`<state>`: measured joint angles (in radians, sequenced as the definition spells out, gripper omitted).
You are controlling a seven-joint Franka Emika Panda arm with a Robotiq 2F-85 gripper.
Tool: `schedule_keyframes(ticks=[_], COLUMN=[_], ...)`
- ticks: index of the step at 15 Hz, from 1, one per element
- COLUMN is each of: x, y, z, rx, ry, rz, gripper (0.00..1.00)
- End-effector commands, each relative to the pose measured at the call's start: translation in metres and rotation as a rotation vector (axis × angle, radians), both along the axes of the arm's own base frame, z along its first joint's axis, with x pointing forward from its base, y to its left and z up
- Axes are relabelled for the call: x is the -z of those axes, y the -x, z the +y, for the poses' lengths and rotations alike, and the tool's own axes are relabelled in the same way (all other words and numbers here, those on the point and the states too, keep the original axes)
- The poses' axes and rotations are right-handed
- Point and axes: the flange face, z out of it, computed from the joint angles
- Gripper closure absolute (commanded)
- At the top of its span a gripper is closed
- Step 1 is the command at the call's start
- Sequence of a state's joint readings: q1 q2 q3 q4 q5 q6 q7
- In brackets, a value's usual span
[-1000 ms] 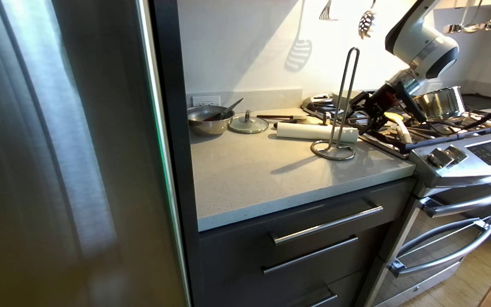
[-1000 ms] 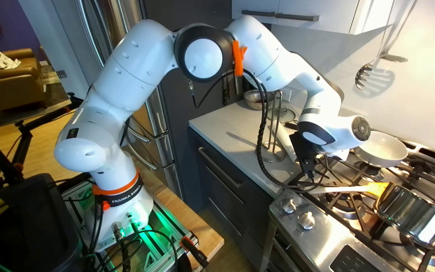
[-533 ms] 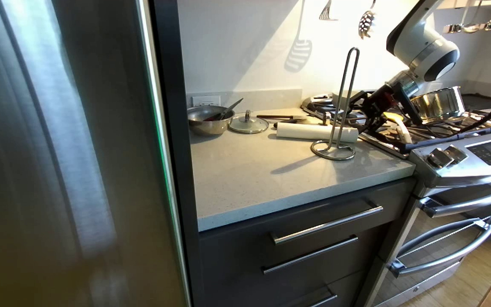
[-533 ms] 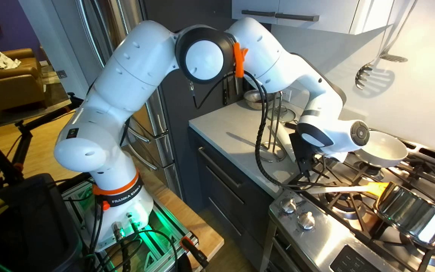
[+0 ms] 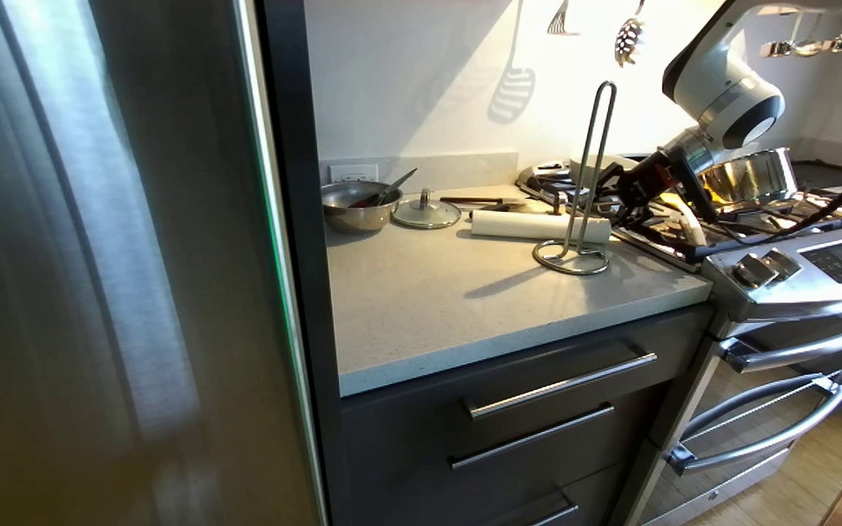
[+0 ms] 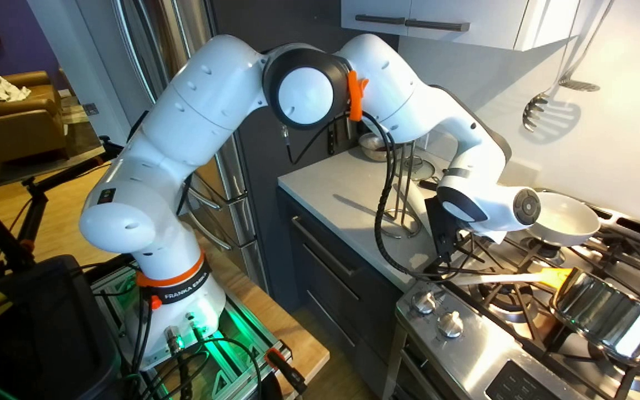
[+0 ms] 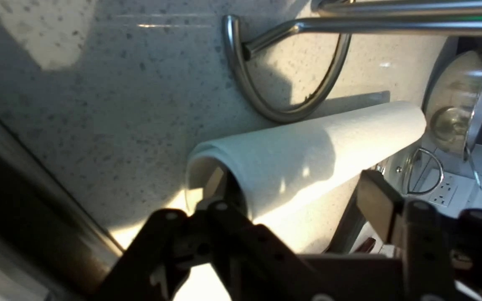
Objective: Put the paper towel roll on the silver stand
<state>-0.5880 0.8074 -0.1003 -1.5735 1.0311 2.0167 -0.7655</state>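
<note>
The white paper towel roll (image 5: 523, 226) lies on its side on the counter, behind the silver stand (image 5: 574, 272), a wire holder standing upright with no roll on it. In the wrist view the hollow end of the roll (image 7: 291, 150) faces me, and the base ring of the stand (image 7: 285, 116) lies close beside it. My gripper (image 7: 294, 184) is open at this near end. One finger (image 7: 216, 184) reaches into the hollow core; the other finger (image 7: 375, 200) is outside, on the wall side, apart from the roll. In an exterior view the gripper (image 5: 617, 196) is at the roll's stove-side end.
A metal bowl (image 5: 359, 212) and a glass lid (image 5: 426, 213) stand beyond the roll's far end, with utensils behind the roll. On the stove are a white pan (image 6: 561, 219), a tilted steel pot (image 6: 609, 316) and a yellow-headed utensil (image 6: 503, 279). The fridge (image 5: 136, 256) bounds the counter.
My gripper has moved down and toward the roll's open end. The roll has shifted slightly along the counter, away from the stove. The stand has not moved.
</note>
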Motion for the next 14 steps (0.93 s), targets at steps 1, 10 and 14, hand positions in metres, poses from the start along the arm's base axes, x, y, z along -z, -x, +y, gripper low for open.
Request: schedule_keyframes(ticks=[1, 10, 14], x=[0.008, -0.011, -0.034], y=[-0.002, -0.007, -0.010], z=[-0.007, -0.021, -0.030], rx=[0.020, 0.042, 0.047], ry=[-0.038, -0.059, -0.056], rz=[-0.013, -0.083, -0.127], gripper=[0.58, 1.00, 0.98])
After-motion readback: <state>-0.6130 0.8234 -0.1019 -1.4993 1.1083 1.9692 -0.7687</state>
